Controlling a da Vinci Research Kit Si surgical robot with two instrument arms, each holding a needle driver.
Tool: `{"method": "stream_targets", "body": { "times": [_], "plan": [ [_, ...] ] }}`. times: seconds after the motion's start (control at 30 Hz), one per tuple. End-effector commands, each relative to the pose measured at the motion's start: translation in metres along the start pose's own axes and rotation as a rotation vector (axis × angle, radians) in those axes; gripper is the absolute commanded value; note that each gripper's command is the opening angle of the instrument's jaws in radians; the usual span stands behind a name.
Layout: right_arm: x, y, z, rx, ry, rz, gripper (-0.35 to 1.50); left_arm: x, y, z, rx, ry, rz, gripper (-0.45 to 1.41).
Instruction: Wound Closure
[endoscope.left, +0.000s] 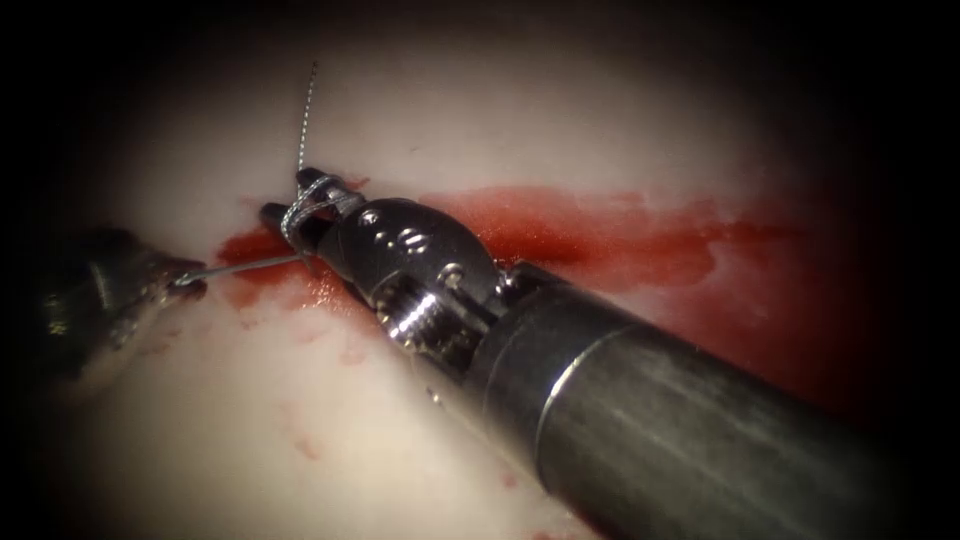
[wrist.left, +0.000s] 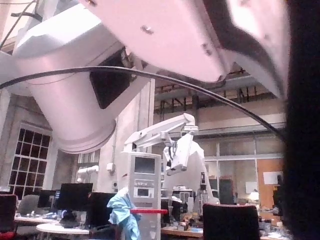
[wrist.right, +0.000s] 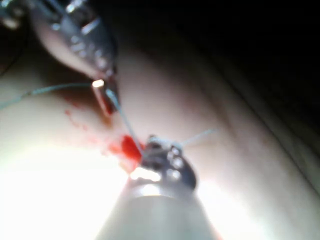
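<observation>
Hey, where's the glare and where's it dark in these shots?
Endoscope view: the dark rim shadows the left end effector, shut on thread; highlights glint on the right end effector, open, thread looped round it. Right wrist view: glare floods the tissue.

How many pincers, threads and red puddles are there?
Metal pincers: 2, the right pincer with thread looped round it and the left pincer holding thread.
Thin grey thread: 1.
Red fluid patch on pale tissue: 1.
Total: 4.

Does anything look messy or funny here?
Yes. Red fluid is smeared along the cut in the pale tissue, and thin grey thread is wound around the right arm's dark metal tool.
</observation>
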Motion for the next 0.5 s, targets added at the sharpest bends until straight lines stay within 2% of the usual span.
{"method": "stream_targets", "body": {
  "times": [0.03, 0.2, 0.5],
  "plan": [
    [0.0008, 0.0, 0.001, 0.001, 0.006, -0.002, 0.31, -0.0004, 0.0013, -0.0008, -0.019, -0.004, -0.008, -0.45],
    [0.0008, -0.0001, 0.0011, -0.019, 0.011, 0.029, 0.31, -0.0001, 0.0017, -0.0011, -0.036, -0.004, -0.027, -0.45],
    [0.0007, 0.0, 0.0013, -0.111, 0.028, 0.082, 0.37, -0.0015, 0.0005, 0.0016, -0.033, 0.002, -0.041, -0.45]
  ]
}}
